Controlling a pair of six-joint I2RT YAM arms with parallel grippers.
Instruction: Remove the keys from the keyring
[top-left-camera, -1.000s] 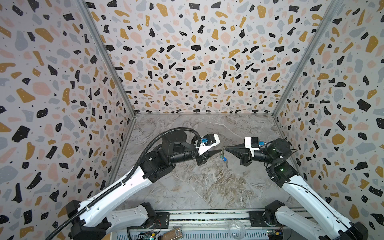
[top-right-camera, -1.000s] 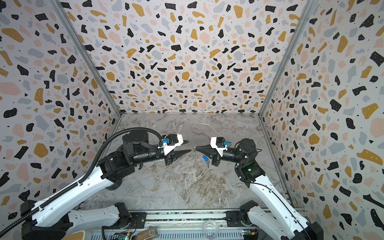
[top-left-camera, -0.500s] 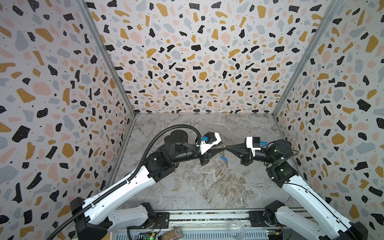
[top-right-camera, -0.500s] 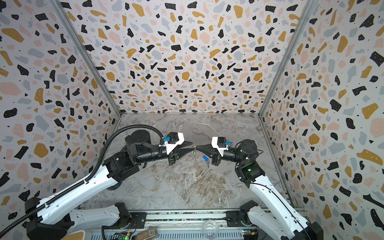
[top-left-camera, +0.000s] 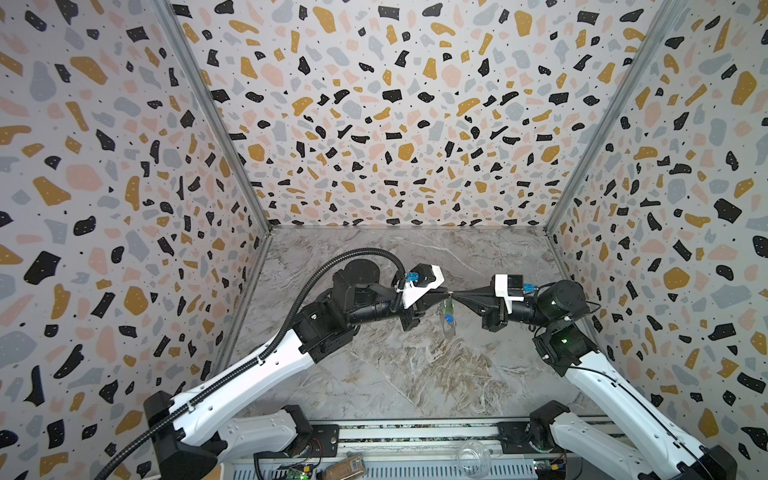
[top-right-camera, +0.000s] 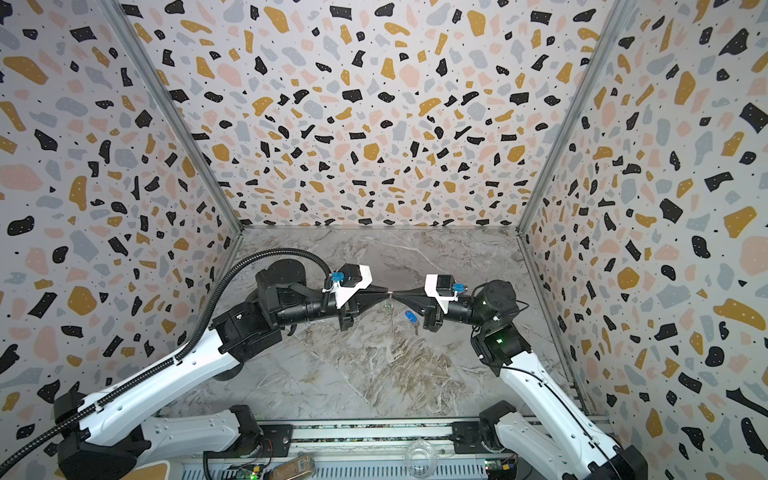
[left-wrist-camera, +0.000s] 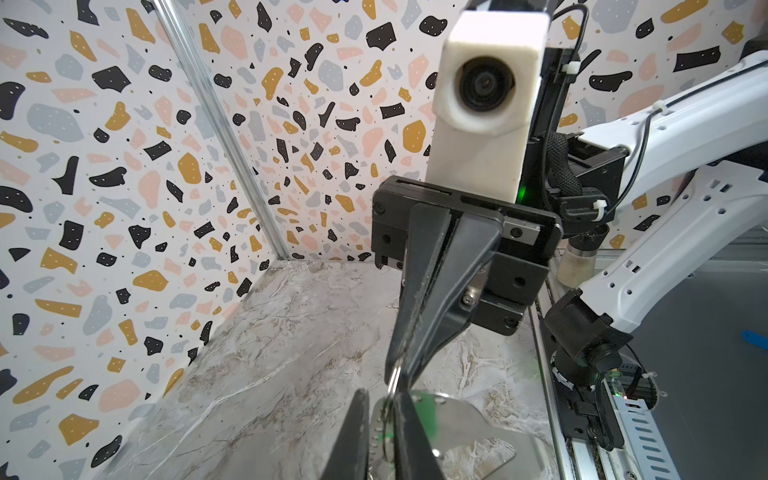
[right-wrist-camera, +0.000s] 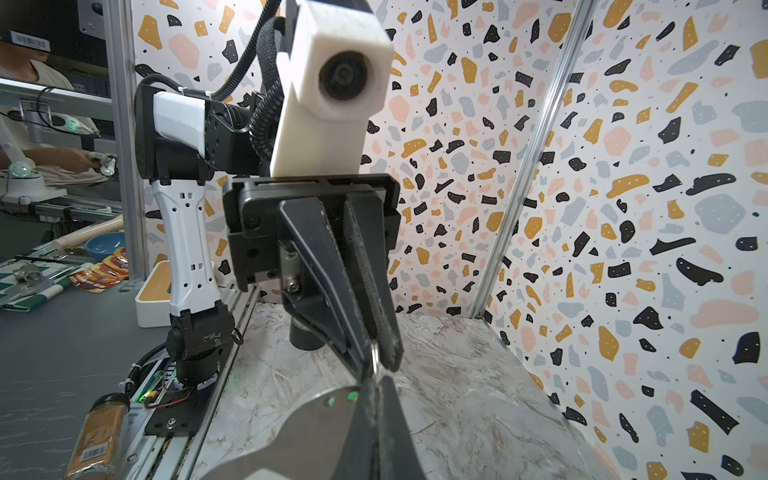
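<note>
We find the left gripper (top-left-camera: 445, 294) reaching in from the left and the right gripper (top-left-camera: 455, 295) from the right, tip to tip above the middle of the table (top-left-camera: 415, 374), the keyring (right-wrist-camera: 375, 356) between them. One key (top-left-camera: 446, 308) hangs just beneath the tips; the other key (top-right-camera: 411, 318) sits lower, slightly right and near of them.

The left gripper (top-left-camera: 443, 294) and right gripper (top-left-camera: 456, 295) meet tip to tip above the table (top-left-camera: 415, 365), the keyring (top-left-camera: 450, 294) between them. The green-tagged key hangs just below; the blue-tagged key lies on the table.
</note>
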